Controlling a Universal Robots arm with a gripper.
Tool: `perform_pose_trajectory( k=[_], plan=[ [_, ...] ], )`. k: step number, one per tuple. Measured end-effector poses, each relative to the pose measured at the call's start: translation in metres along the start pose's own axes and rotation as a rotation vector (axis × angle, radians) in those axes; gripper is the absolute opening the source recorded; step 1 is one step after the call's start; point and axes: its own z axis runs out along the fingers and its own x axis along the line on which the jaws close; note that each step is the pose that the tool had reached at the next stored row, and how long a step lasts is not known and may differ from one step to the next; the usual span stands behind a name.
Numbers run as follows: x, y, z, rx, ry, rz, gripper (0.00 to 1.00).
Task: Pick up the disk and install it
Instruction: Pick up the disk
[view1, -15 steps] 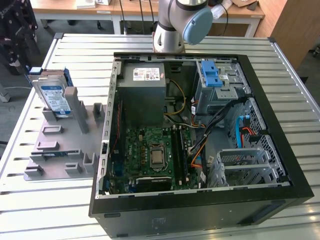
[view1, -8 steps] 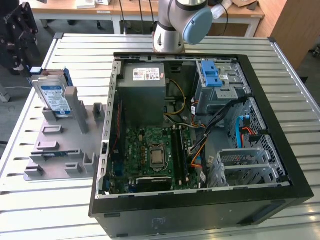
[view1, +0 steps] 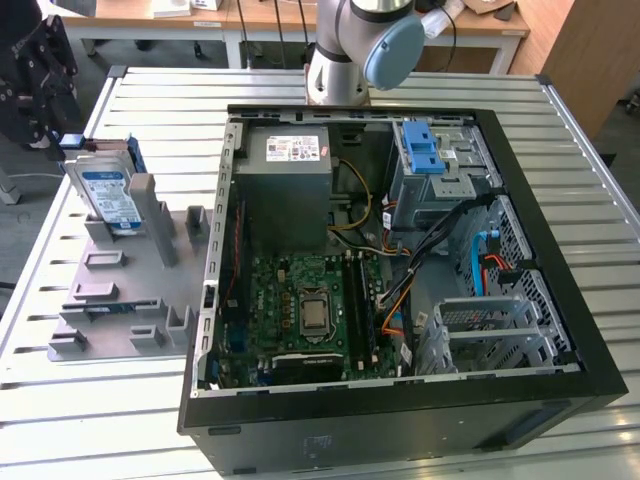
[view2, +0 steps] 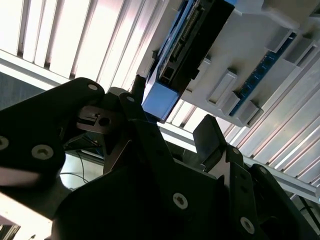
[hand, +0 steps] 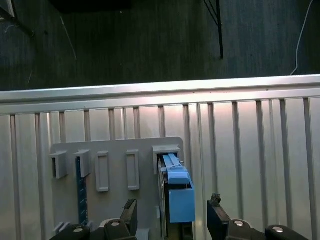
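Note:
The disk (view1: 108, 195) stands on edge in a slot of the grey holder (view1: 190, 225) at the exterior view's left, its white-and-blue label facing forward. In the first wrist view its blue carrier frame (hand: 176, 192) runs between my two fingertips (hand: 131, 212), which stand wide apart on either side of it without touching. The second wrist view has the disk's dark edge (view2: 192, 42) and its blue tab just beyond the gripper (view2: 175, 137). The black gripper (view1: 50, 105) hangs open over the holder's far left end, close above the disk.
An open computer case (view1: 560, 400) lies flat in the middle of the slatted metal table (view1: 600, 230). Inside it are a motherboard (view1: 310, 305), a grey box with a white sticker (view1: 290, 165), a blue latch piece (view1: 423, 150) and a drive cage (view1: 490, 330).

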Motion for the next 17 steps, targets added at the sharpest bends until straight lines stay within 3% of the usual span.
perform_pose_trajectory(
  k=[5,13,17],
  plan=[
    [0.0,0.0005,0.0019,0.0004,-0.0005,-0.001,0.66],
    [-0.0007,0.0013,0.0149,-0.0025,0.0,-0.004,0.66],
    [-0.0015,0.0013,0.0197,-0.0031,-0.0001,-0.004,0.58]
  ],
)
